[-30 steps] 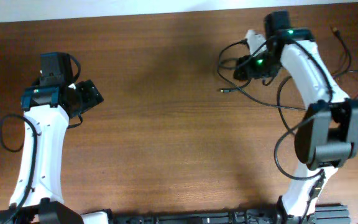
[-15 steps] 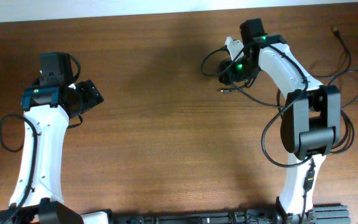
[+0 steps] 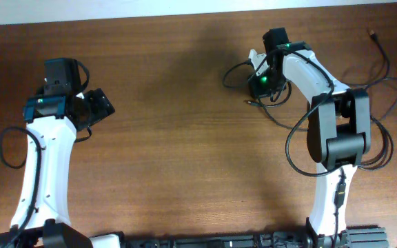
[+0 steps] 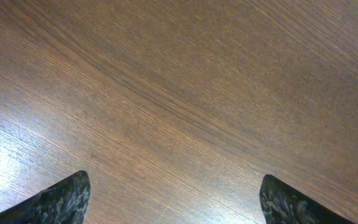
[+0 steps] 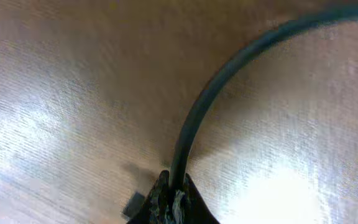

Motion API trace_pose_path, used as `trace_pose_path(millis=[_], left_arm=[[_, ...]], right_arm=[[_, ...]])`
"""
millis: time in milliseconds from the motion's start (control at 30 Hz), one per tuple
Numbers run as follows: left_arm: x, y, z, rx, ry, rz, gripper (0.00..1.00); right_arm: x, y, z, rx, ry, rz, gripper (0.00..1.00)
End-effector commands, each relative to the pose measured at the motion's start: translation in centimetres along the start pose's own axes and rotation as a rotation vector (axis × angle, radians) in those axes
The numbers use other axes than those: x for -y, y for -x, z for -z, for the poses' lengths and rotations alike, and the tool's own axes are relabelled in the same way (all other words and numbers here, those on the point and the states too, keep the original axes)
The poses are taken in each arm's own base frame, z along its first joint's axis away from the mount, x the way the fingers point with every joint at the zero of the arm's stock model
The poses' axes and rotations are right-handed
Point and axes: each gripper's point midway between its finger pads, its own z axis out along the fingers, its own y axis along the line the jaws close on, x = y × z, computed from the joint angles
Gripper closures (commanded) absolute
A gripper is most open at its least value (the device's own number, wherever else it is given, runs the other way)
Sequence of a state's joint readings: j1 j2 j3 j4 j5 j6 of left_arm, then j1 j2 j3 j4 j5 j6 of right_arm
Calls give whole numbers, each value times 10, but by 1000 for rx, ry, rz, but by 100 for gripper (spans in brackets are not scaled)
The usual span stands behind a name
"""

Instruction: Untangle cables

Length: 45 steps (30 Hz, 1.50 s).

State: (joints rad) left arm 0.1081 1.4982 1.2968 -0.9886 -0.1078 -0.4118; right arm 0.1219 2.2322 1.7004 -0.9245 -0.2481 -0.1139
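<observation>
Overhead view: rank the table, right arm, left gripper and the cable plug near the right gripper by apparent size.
Largest to smallest:
1. table
2. right arm, though its elbow may sit nearer the camera
3. left gripper
4. cable plug, only a short sliver

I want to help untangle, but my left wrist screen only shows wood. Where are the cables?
Observer: Across the table by the right arm. The cables sprawl there in loops.
Operator: Is anybody holding one?
Observer: Yes. The right gripper is shut on one cable.
Operator: Is my arm close to them?
Observer: No. The left gripper is over the left side of the table, far from them.
</observation>
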Motion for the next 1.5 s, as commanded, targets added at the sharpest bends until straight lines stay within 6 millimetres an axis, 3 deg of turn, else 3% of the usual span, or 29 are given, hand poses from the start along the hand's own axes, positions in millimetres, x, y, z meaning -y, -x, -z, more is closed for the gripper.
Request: trace_pose_path(millis=[0, 67, 233, 267, 367, 467, 667, 933, 1067, 1133, 1267, 1467], left_arm=[[-1, -2, -2, -14, 0, 5, 12], [-1, -2, -2, -14, 0, 5, 12], [0, -2, -2, -15, -3, 5, 12], [0, -2, -2, -15, -3, 6, 12], [0, -2, -3, -16, -3, 5, 12], [0, -2, -3, -17, -7, 6, 12], [1, -2, -2, -17, -7, 5, 12], [1, -4, -2, -22, -8, 4, 12], [0, -5, -2, -26, -7, 4, 12], [0, -5, -2, -26, -7, 4, 12], [8, -4, -2, -30, -51, 4, 11], [84, 25, 14, 129, -362, -244, 16]], right_arm=[[31, 19, 52, 89, -74, -114, 96], [49, 23, 84, 129, -119, -163, 96], [110, 22, 200, 293, -294, -293, 96], [126, 17, 233, 352, -336, -329, 96], [168, -10, 293, 457, -462, -494, 96], [200, -42, 316, 483, -517, -660, 96], [233, -82, 312, 430, -519, -822, 96], [234, -83, 309, 423, -515, -822, 94], [233, -83, 309, 424, -511, -820, 27], [228, -78, 306, 431, -471, -812, 13], [210, -62, 299, 463, -325, -779, 1], [159, -26, 285, 477, -109, -610, 2]])
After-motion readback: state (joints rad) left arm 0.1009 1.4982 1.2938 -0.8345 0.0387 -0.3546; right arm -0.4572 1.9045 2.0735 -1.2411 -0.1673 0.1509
